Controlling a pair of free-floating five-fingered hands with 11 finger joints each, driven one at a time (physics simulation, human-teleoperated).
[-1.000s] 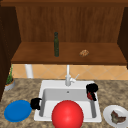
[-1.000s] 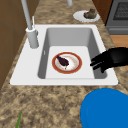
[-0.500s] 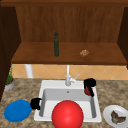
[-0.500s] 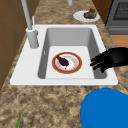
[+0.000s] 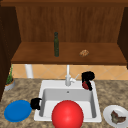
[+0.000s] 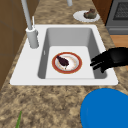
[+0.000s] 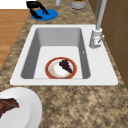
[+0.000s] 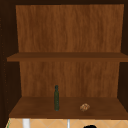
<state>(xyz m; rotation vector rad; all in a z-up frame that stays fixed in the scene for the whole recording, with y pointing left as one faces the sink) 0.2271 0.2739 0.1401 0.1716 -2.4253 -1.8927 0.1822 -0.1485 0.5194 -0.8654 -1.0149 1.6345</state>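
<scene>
My left hand (image 5: 35, 103) hovers at the sink's (image 5: 45, 86) front left rim, beside a blue plate (image 5: 17, 110). In the left side view this hand (image 6: 110, 59) reaches over the rim with relaxed fingers, holding nothing; in the right side view the hand (image 7: 36, 8) hangs above the blue plate (image 7: 48, 15). My right hand (image 5: 87, 77) floats high over the sink's back right corner, fingers curled round a small red thing (image 5: 86, 85). A red-rimmed plate (image 6: 77, 68) with a dark piece of food (image 6: 62, 60) lies in the basin. A large red round shape (image 5: 67, 115) covers the basin's front.
The tap (image 5: 67, 77) stands at the sink's back. A white plate (image 5: 108, 115) with brown food sits on the counter at right. A green bottle (image 5: 56, 44) and a small brown lump (image 5: 84, 52) stand on the wooden shelf (image 5: 32, 56). A potted plant (image 5: 9, 81) is at far left.
</scene>
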